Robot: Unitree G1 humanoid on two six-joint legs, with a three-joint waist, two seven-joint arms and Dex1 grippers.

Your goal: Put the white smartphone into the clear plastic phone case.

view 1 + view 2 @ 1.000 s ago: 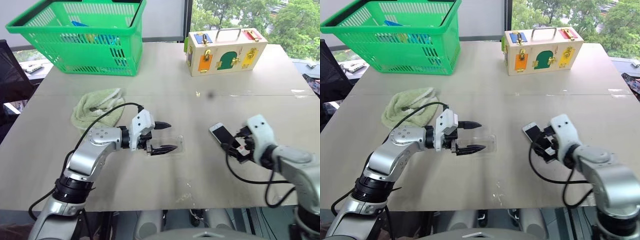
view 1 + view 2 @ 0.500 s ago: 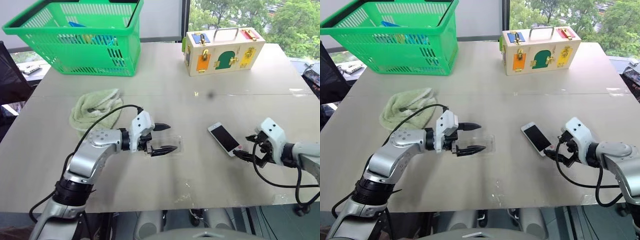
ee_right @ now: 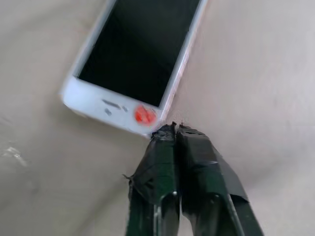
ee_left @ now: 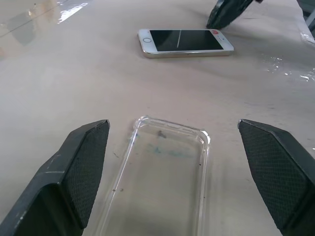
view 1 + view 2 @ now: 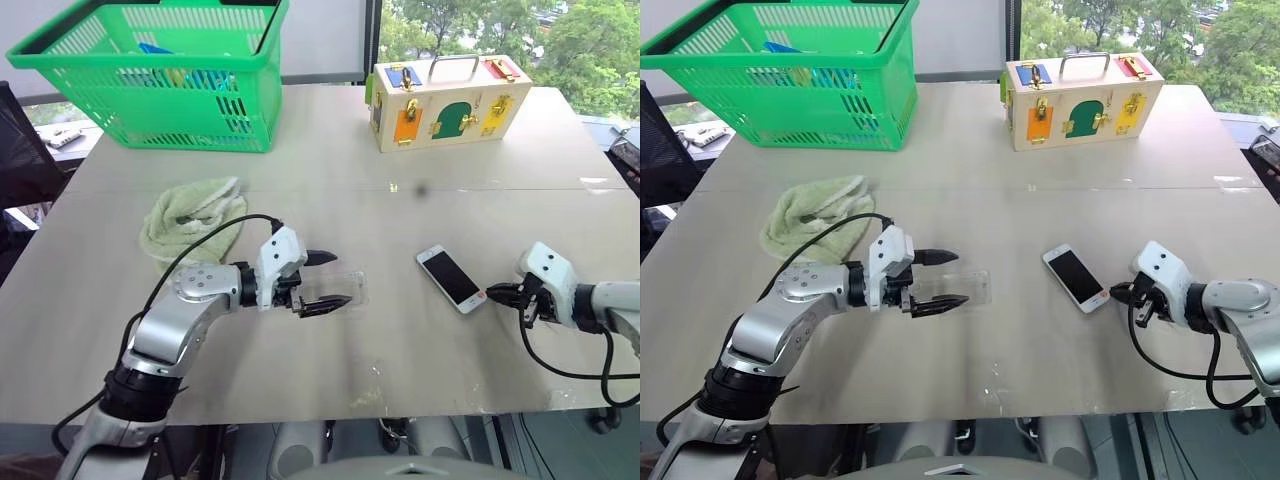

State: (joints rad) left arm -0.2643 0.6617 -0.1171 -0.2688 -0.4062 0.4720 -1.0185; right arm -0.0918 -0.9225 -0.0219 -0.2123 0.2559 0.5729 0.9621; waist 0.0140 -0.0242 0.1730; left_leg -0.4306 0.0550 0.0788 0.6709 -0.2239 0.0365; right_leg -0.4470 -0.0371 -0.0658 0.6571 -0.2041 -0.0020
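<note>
The white smartphone (image 5: 450, 277) lies flat on the table, screen up, right of the middle. My right gripper (image 5: 490, 292) is shut with nothing in it, and its tips (image 3: 173, 127) touch the phone's near end beside a red dot. The clear plastic phone case (image 4: 157, 182) lies flat on the table left of the phone. My left gripper (image 5: 343, 278) is open and hovers low over the case (image 5: 345, 288), one finger on each side of it, pointing toward the phone (image 4: 184, 42).
A green basket (image 5: 160, 70) holding several items stands at the back left. A wooden lock box (image 5: 450, 100) stands at the back right. A pale green towel (image 5: 192, 215) lies behind my left arm. The table's front edge runs close below both arms.
A second ago the right gripper was open above the phone. The phone still lies flat. The gripper moved right and down, and shut. The left arm stayed put.
</note>
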